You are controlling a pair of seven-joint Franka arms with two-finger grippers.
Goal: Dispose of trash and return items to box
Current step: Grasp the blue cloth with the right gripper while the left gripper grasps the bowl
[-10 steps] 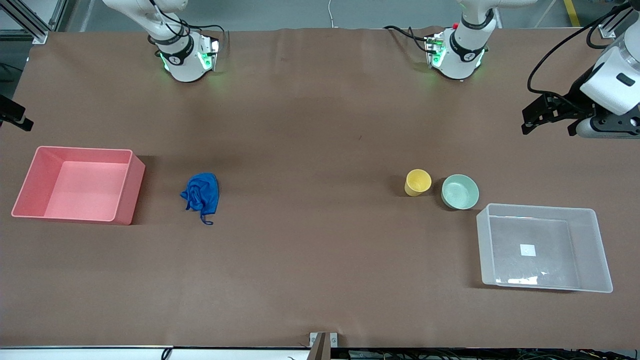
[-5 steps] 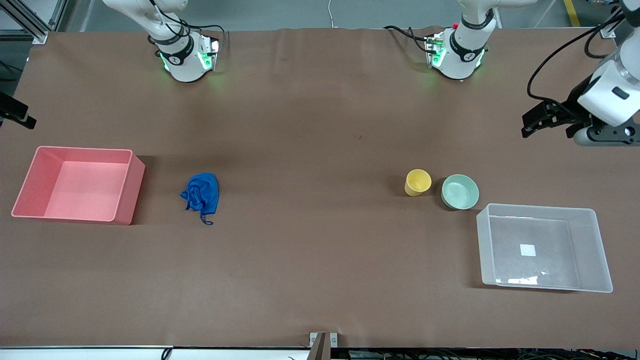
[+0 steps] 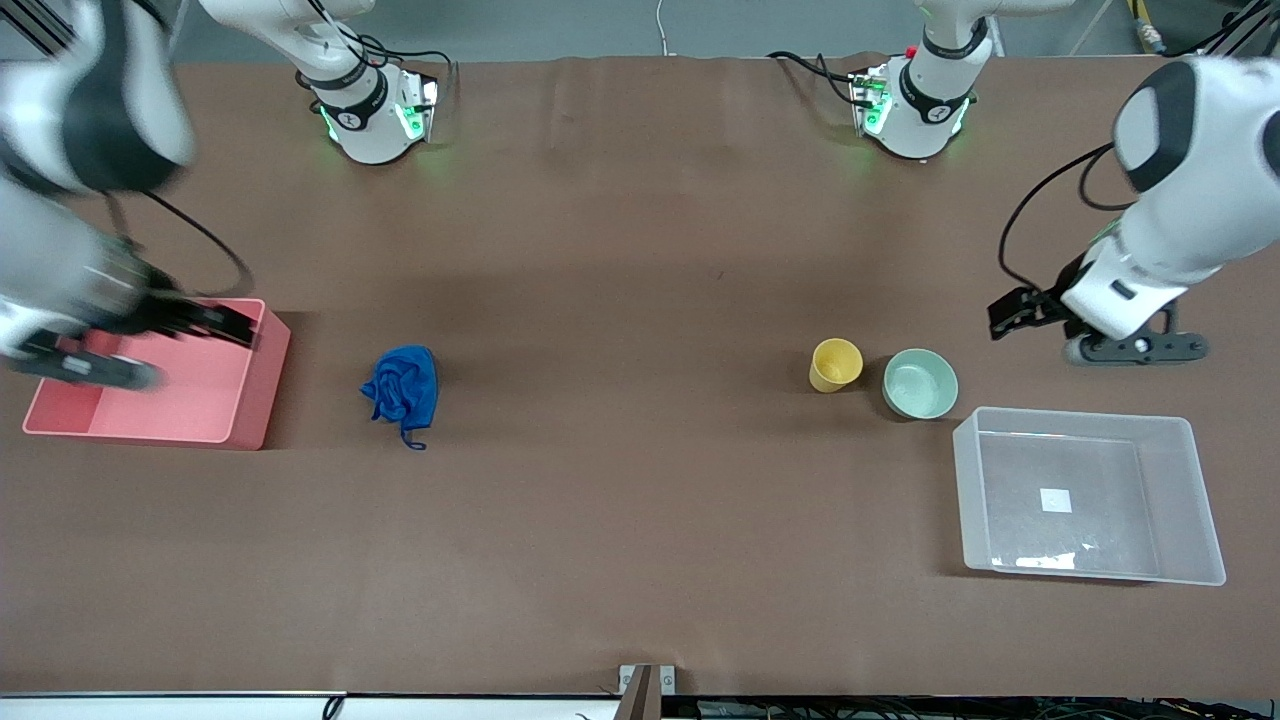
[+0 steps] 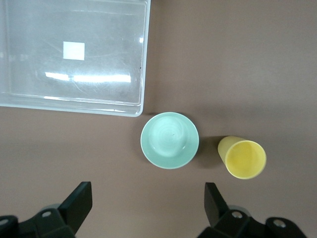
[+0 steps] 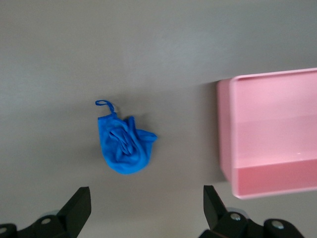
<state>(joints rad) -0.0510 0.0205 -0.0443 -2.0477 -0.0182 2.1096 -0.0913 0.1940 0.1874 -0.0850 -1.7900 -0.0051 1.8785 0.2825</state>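
1. Left gripper: fingers spread wide, nothing between them. It hangs over bare table at about two o'clock from the mint-green bowl in the front view. In the left wrist view the bowl lies just ahead of the open jaws.
2. Right gripper: likewise spread and empty, over the corner of the pink bin that is toward the blue cloth. The right wrist view shows cloth and bin ahead of the gap.
3. Mint-green bowl: upright and empty, just beside the yellow cup, which sits at about ten o'clock from it. They look apart, though narrowly.
   - Handling, judged: light, rigid, smooth plastic, likely slippery.
   - Hold, judged: pinch the rim wall, one finger inside and one outside, on the side away from the cup.
4. Yellow cup: upright and empty.
   - Handling, judged: light, stiff and easily tipped.
   - Hold, judged: a pinch across the rim or around the body.
5. Clear box: empty, with a white square on its base. It lies at about four o'clock from the bowl, nearer to the front camera, toward the left arm's end.
6. Blue cloth: a crumpled wad with a string loop trailing toward the front camera. It lies at three o'clock from the pink bin, near it but apart.
   - Handling, judged: soft, light and compressible, not fragile.
   - Hold, judged: close on the bunched middle, not the loop.
7. Task status, judged: nothing binned or boxed yet.
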